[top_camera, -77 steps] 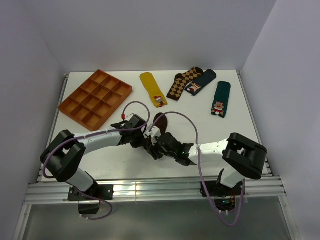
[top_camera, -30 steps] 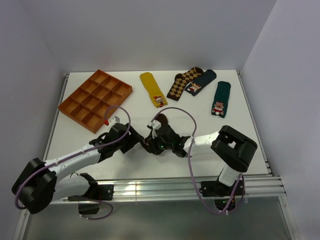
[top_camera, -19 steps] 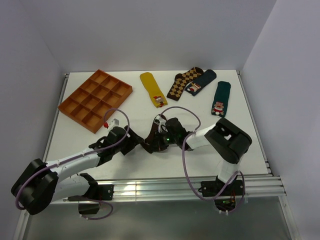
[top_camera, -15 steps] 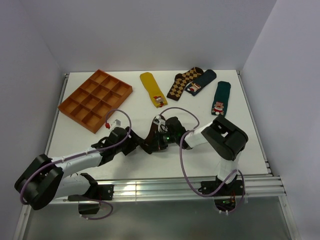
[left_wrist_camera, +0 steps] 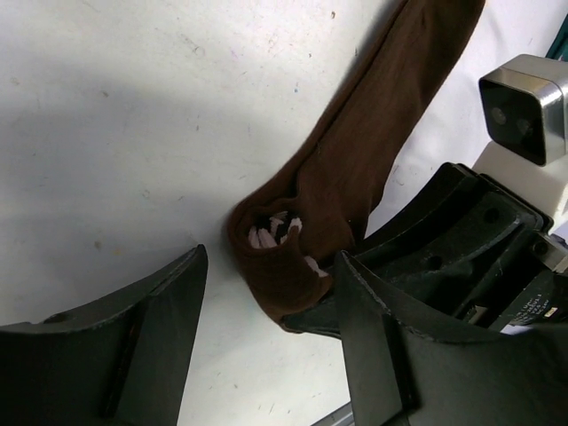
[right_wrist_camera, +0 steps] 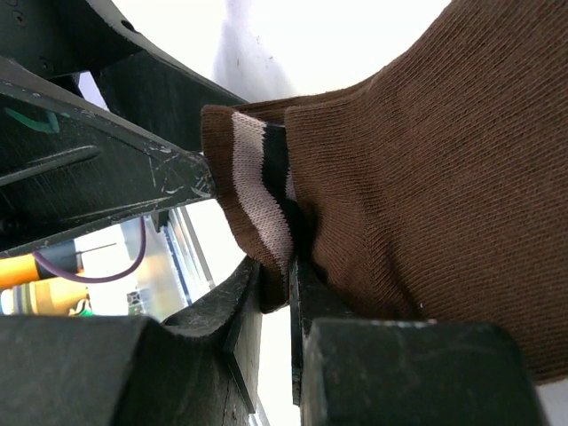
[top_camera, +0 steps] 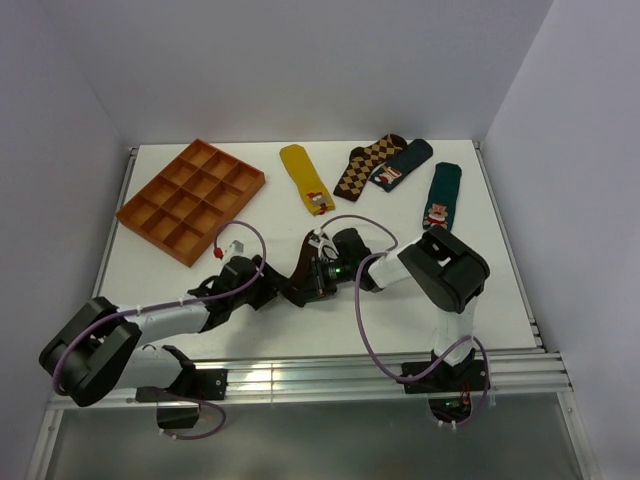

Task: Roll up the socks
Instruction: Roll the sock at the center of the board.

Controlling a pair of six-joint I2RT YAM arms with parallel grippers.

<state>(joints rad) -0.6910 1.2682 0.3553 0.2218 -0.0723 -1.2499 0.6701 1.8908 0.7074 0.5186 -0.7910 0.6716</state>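
The dark brown sock (left_wrist_camera: 373, 142) lies stretched on the white table, its near end folded over so the cream-striped cuff (right_wrist_camera: 257, 191) shows. My right gripper (right_wrist_camera: 280, 288) is shut on that cuff, with fabric pinched between its fingers. My left gripper (left_wrist_camera: 266, 355) is open, one finger on either side of the folded end and not touching it. From above, the sock (top_camera: 303, 268) sits mid-table between the left gripper (top_camera: 272, 290) and the right gripper (top_camera: 313, 283), which meet head to head.
An orange compartment tray (top_camera: 190, 198) stands at the back left. A mustard sock (top_camera: 306, 178), a diamond-patterned sock (top_camera: 365, 165), a dark blue sock (top_camera: 402, 163) and a green sock (top_camera: 440, 197) lie along the back.
The right arm has folded in, its elbow swinging back toward the sock. The left gripper has edged forward to the sock's folded end.
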